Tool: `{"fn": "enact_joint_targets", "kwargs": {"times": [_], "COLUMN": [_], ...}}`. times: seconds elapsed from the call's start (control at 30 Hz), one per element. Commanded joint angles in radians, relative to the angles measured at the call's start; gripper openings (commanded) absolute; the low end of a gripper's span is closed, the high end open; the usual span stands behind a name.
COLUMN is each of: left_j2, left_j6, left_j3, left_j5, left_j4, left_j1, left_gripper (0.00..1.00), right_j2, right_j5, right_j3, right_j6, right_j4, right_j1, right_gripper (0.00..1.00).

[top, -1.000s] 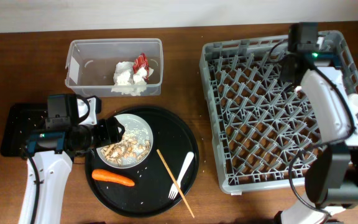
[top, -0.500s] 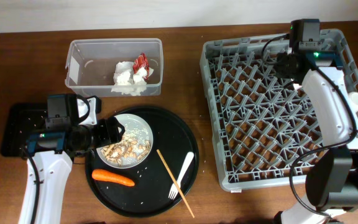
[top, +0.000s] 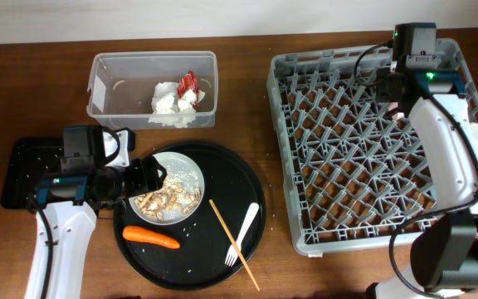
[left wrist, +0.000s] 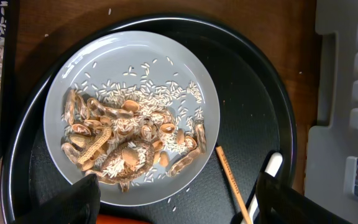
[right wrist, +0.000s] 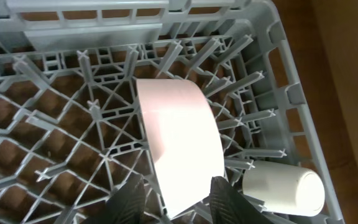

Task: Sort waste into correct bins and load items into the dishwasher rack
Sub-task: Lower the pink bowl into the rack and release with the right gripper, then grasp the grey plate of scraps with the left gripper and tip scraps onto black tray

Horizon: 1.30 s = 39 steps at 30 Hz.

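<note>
- I can read no text, label, brand or number in any of my three views.
- The red wrapper (top: pixel 189 81) in the clear plastic tub (top: pixel 98 83) shows some pale marks from overhead. They are too small for me to make out as letters.
- The plate (left wrist: pixel 135 62), the grey dishwasher rack (right wrist: pixel 104 37) and the white cup lying in it (right wrist: pixel 179 137) (right wrist: pixel 284 186) show me only plain surfaces.
</note>
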Motion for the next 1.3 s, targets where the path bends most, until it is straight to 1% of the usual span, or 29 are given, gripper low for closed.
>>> {"fn": "enact_joint_targets", "kwargs": {"times": [0.0,0.03,0.07,0.1,0.13,0.17,0.2,0.33,0.4,0.47,0.5,0.53,0.57,0.63,0.67,0.7,0.73,0.8,0.83,0.87,0.93,0.97,1.0,1.03,1.07,1.1,1.17,1.2,1.27], "left_j2": [-0.004,-0.004,-0.004,-0.004,-0.004,-0.004,-0.004,-0.004,-0.004,-0.004,-0.004,-0.004,-0.004,-0.004,-0.004,-0.004,-0.004,-0.004,-0.004,-0.004,-0.004,-0.001,0.016,0.041,0.110,0.173,0.297,0.394,0.475], "left_j6": [0.006,0.006,0.006,0.006,0.006,0.006,0.006,0.006,0.006,0.006,0.006,0.006,0.006,0.006,0.006,0.006,0.007,0.008,0.011,0.011,0.015,0.040,0.039,0.039,0.039,0.027,0.006,0.002,-0.041], "left_j3": [0.003,0.003,0.003,0.003,0.003,0.003,0.003,0.003,0.003,0.003,0.003,0.003,0.003,0.003,0.003,0.003,0.003,0.003,0.003,0.003,0.003,0.003,0.003,0.003,0.003,0.003,0.004,0.004,0.004], "left_j5": [-0.006,-0.006,-0.006,-0.006,-0.006,-0.006,-0.006,-0.006,-0.006,-0.006,-0.006,-0.006,-0.006,-0.006,-0.006,-0.006,-0.007,-0.043,-0.048,-0.048,-0.048,-0.059,-0.130,-0.174,-0.196,-0.217,-0.259,-0.258,-0.302], "left_j4": [0.002,0.002,0.002,0.002,0.002,0.002,0.003,0.003,0.003,0.003,0.003,0.002,0.002,0.003,0.002,0.002,0.002,0.002,0.002,0.002,0.003,0.008,0.018,0.034,0.083,0.122,0.188,0.248,0.303], "left_j1": [0.005,0.005,0.005,0.005,0.005,0.005,0.005,0.005,0.005,0.005,0.005,0.005,0.005,0.005,0.005,0.005,0.005,0.005,0.004,0.004,-0.003,-0.039,-0.106,-0.171,-0.283,-0.351,-0.437,-0.490,-0.526], "left_gripper": [0.80,0.80,0.80,0.80,0.80,0.80,0.80,0.80,0.80,0.80,0.80,0.80,0.80,0.80,0.80,0.80,0.80,0.80,0.80,0.80,0.80,0.78,0.78,0.78,0.78,0.77,0.76,0.72,0.71], "right_j2": [0.101,0.135,0.149,0.148,0.140,0.131,0.129,0.139,0.157,0.151,0.134,0.080,0.050,-0.045,-0.089,-0.101,-0.102,-0.129,-0.173,-0.228,-0.323,-0.414,-0.484,-0.532,-0.606,-0.638,-0.653,-0.652,-0.651], "right_j5": [0.095,0.140,0.132,0.129,0.137,0.158,0.155,0.046,0.042,0.045,0.045,0.045,0.045,0.016,-0.155,-0.282,-0.350,-0.379,-0.421,-0.446,-0.480,-0.484,-0.518,-0.555,-0.607,-0.641,-0.673,-0.675,-0.677], "right_j3": [-0.002,-0.002,-0.002,0.000,0.015,0.052,0.085,0.089,0.087,0.087,0.087,0.087,0.087,0.087,0.087,0.087,0.087,0.064,0.027,-0.023,-0.117,-0.222,-0.309,-0.373,-0.481,-0.523,-0.526,-0.526,-0.527], "right_j6": [-0.002,0.026,0.026,0.026,0.042,0.098,0.101,0.101,0.101,0.101,0.115,0.193,0.217,0.332,0.345,0.344,0.340,0.294,0.254,0.253,0.206,0.201,0.201,0.200,0.192,0.193,0.194,0.194,0.193], "right_j4": [0.008,0.050,0.102,0.154,0.171,0.180,0.182,0.185,0.174,0.108,0.043,-0.068,-0.116,-0.270,-0.386,-0.477,-0.573,-0.671,-0.673,-0.672,-0.676,-0.676,-0.675,-0.672,-0.668,-0.665,-0.669,-0.672,-0.680], "right_j1": [-0.008,-0.010,-0.010,-0.005,-0.001,0.000,0.000,0.000,0.000,0.000,0.000,-0.003,-0.004,-0.032,-0.087,-0.138,-0.188,-0.255,-0.283,-0.304,-0.308,-0.309,-0.308,-0.308,-0.308,-0.308,-0.307,-0.307,-0.307], "right_gripper": [0.42,0.44,0.45,0.43,0.33,0.31,0.30,0.30,0.30,0.30,0.30,0.30,0.30,0.31,0.41,0.42,0.43,0.47,0.47,0.48,0.50,0.51,0.54,0.61,0.65,0.68,0.68,0.68,0.68]}}
